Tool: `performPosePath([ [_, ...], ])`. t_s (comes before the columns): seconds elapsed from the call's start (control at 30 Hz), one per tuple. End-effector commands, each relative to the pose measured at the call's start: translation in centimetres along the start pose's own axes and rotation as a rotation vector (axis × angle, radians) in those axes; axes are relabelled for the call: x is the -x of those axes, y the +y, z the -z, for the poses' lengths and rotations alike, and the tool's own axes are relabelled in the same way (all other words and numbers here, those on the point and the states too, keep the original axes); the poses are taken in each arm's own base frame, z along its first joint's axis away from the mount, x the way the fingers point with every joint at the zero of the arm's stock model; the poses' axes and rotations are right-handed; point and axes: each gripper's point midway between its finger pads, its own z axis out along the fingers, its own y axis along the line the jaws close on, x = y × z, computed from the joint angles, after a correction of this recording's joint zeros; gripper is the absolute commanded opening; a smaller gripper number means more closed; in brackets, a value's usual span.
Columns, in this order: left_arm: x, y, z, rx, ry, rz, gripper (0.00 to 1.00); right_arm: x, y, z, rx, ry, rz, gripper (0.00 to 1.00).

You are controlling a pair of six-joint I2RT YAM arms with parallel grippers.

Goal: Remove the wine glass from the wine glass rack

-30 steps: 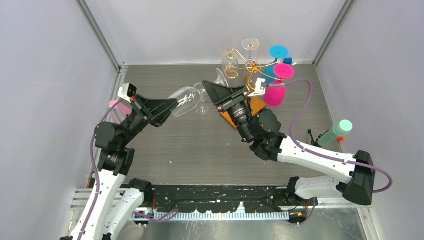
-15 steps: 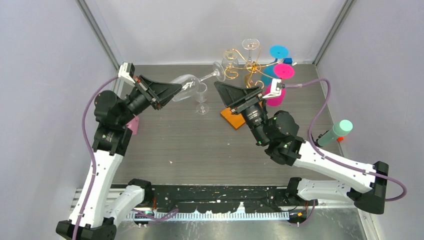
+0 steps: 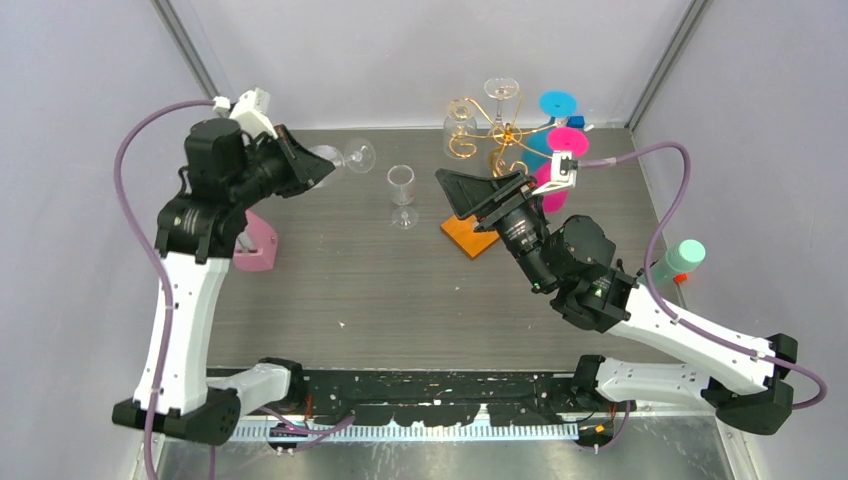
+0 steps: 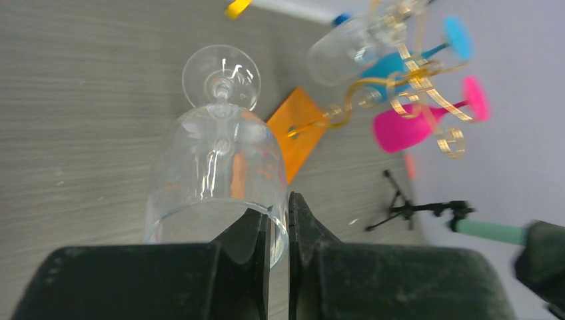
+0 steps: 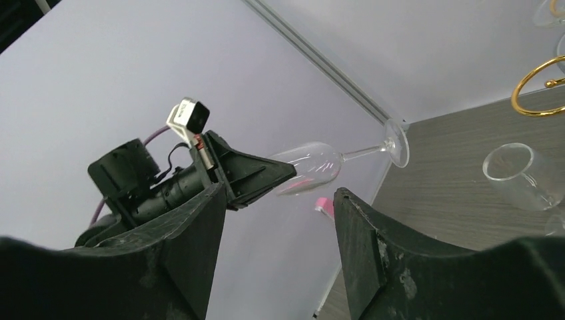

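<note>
Left wrist view: the left gripper (image 4: 278, 217) is pinching the rim of a clear wine glass (image 4: 216, 153), one finger inside the bowl and one outside. That grip is likely why the glass lies on its side with its foot pointing away. It hangs above the table (image 4: 80, 120), free of the rack and well to its left.

The right gripper (image 3: 458, 195) is spread and holds nothing, just in front of the rack's orange base (image 3: 468, 238). I judge it has no part in the carry. Past it, a small clear glass (image 3: 401, 185) stands upright on the table, empty.

Farthest back, the rack (image 3: 497, 132) carries clear glasses, a blue glass (image 3: 556, 104) and a pink glass (image 3: 567, 142). They hang bowl-down, so nothing sits in them. The held glass is empty too.
</note>
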Motion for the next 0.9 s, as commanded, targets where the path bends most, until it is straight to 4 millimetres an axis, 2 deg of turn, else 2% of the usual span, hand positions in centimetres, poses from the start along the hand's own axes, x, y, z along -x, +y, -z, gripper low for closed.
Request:
performPosePath([
  [0.0, -2.0, 4.9, -1.6, 0.183, 0.178, -0.18, 0.0, 1.7, 0.8, 0.4, -0.007, -0.016, 0.036, 0.65],
  [0.13, -3.5, 7.6, -4.5, 0.246, 0.29, -0.209, 0.0, 1.9, 0.0, 0.7, -0.045, -0.02, 0.057, 0.64],
  [0.33, -5.7, 10.8, -9.8, 0.335, 0.447, -0.263, 0.0, 2.8, -1.2, 1.3, -0.102, -0.041, 0.098, 0.63],
  [0.5, -7.7, 13.5, -14.3, 0.418, 0.585, -0.344, 0.0, 4.1, -1.2, 1.8, -0.128, -0.058, 0.126, 0.63],
  [0.73, -9.6, 15.0, -17.7, 0.412, 0.682, -0.331, 0.0, 5.3, -1.3, 2.3, -0.149, -0.081, 0.145, 0.62],
  [0.87, -11.0, 15.9, -18.8, 0.415, 0.748, -0.322, 0.0, 5.7, -1.7, 2.4, -0.178, -0.095, 0.157, 0.61],
])
